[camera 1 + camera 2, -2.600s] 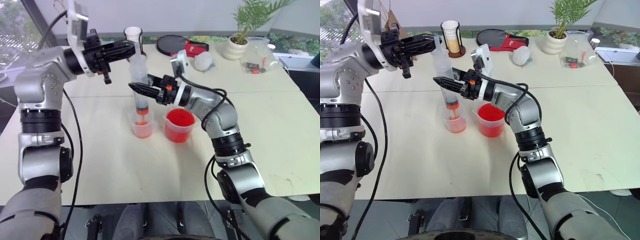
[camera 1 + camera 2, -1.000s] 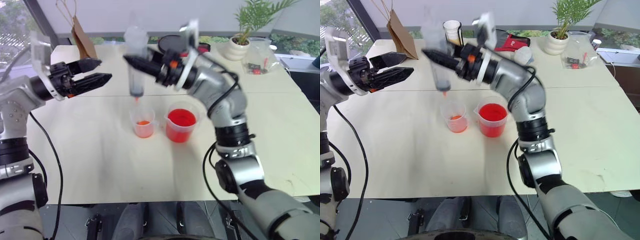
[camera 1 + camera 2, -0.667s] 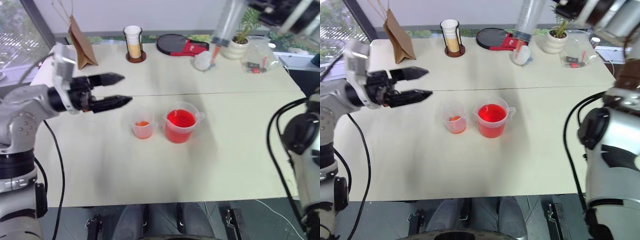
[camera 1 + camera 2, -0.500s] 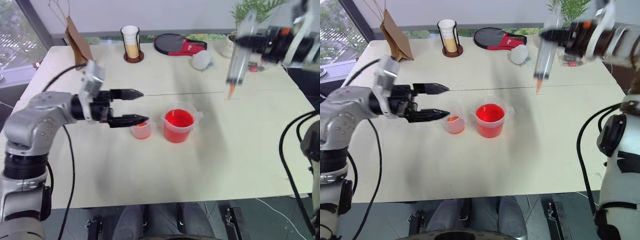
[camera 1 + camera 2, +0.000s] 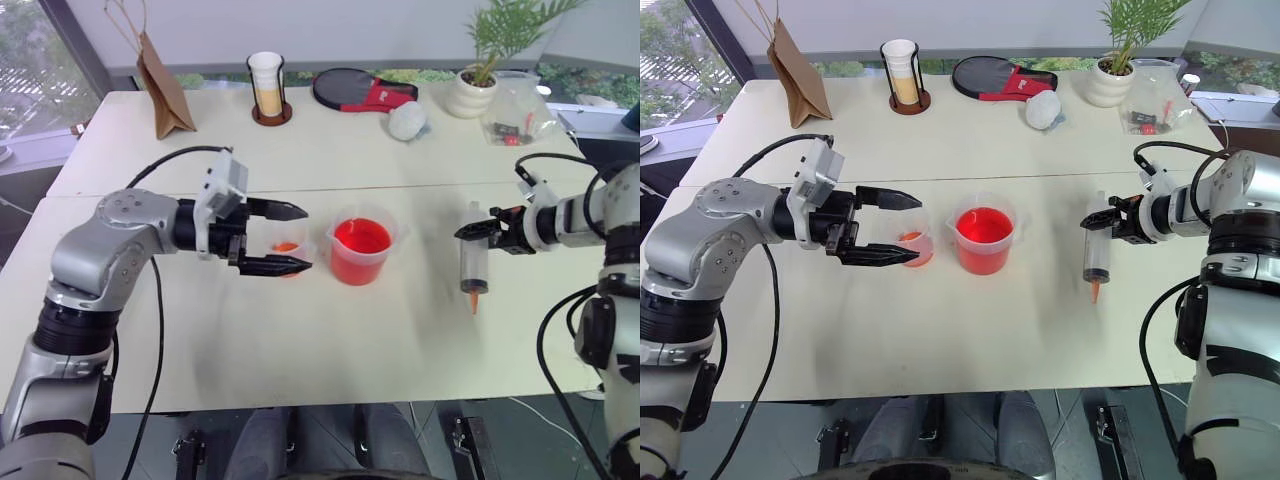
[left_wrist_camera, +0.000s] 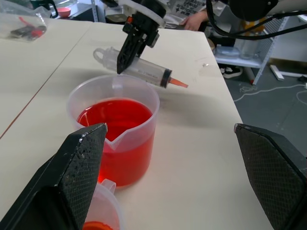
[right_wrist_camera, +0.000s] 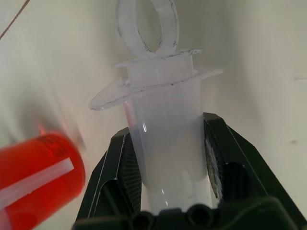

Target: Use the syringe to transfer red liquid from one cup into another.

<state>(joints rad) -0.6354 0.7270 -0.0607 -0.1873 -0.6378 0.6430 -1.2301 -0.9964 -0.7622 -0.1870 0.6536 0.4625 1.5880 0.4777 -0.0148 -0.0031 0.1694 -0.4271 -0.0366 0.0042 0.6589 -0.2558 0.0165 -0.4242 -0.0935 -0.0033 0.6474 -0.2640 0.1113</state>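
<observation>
Apparently the transfer was finishing: the right gripper (image 5: 478, 229) clenched the syringe (image 5: 471, 262), tip-down right of the red beaker (image 5: 360, 251); left gripper (image 5: 290, 239) gaped around the small cup (image 5: 915, 246). Setting it down seemed next.

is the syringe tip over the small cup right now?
No, the right gripper holds the syringe tip-down over bare table, on the far side of the red beaker from the small cup.

The cream table (image 5: 300, 330) had the red beaker (image 5: 361, 252), small cup (image 5: 287, 252), paper bag (image 5: 161, 85) and potted plant (image 5: 472, 92) sitting on it.
</observation>
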